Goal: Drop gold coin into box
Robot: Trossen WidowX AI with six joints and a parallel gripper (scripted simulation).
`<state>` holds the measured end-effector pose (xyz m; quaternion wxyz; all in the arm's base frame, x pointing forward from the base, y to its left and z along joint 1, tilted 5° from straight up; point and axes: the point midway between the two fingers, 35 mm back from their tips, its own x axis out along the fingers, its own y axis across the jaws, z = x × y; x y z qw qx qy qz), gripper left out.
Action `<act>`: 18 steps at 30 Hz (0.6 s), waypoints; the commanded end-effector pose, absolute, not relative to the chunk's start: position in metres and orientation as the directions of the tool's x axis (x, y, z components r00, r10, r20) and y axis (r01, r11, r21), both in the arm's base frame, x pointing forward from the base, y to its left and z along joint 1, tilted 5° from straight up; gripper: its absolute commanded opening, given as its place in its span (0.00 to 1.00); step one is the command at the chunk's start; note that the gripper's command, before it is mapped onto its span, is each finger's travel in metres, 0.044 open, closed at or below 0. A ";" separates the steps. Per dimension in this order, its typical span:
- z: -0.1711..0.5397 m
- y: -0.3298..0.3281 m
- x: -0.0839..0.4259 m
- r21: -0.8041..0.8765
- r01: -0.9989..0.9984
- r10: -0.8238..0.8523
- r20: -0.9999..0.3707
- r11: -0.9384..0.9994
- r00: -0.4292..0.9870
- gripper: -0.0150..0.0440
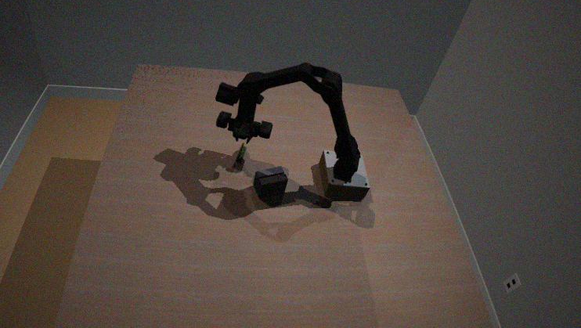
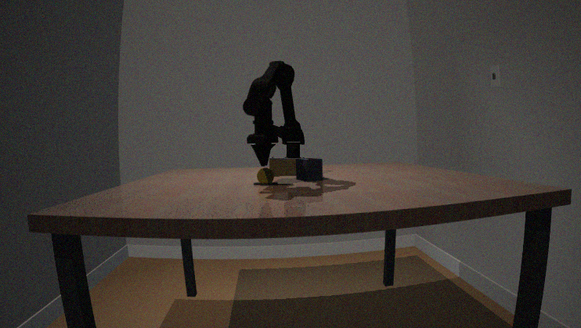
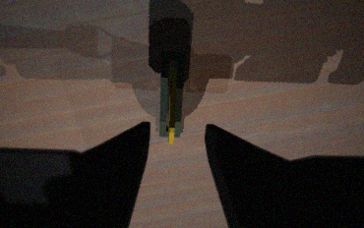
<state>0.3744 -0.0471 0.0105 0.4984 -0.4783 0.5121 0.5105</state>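
Dim grey room, wooden table

Grey walls (image 1: pixel 514 114) with white skirting (image 2: pixel 492 281), an orange-brown floor (image 2: pixel 300 298), a dark-legged table (image 2: pixel 385 204), one wall outlet (image 1: pixel 511 282).

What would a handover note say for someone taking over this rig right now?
Gripper: partly open, holding nothing, hanging just above the coin, fingers either side of its edge.
Coin: standing on edge in the green holder.
Grey box: closed, beside the arm's base.
Done: approach and alignment.
Left: descend, grip the coin, lift, carry it to the box, drop it through the slot.
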 end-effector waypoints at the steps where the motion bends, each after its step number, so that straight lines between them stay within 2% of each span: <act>1: 0.004 -0.046 0.373 0.050 -0.999 0.024 -0.998 0.019 -0.049 0.53; 18: -0.023 -0.045 0.371 0.050 -0.999 0.025 -0.998 0.020 -0.050 0.53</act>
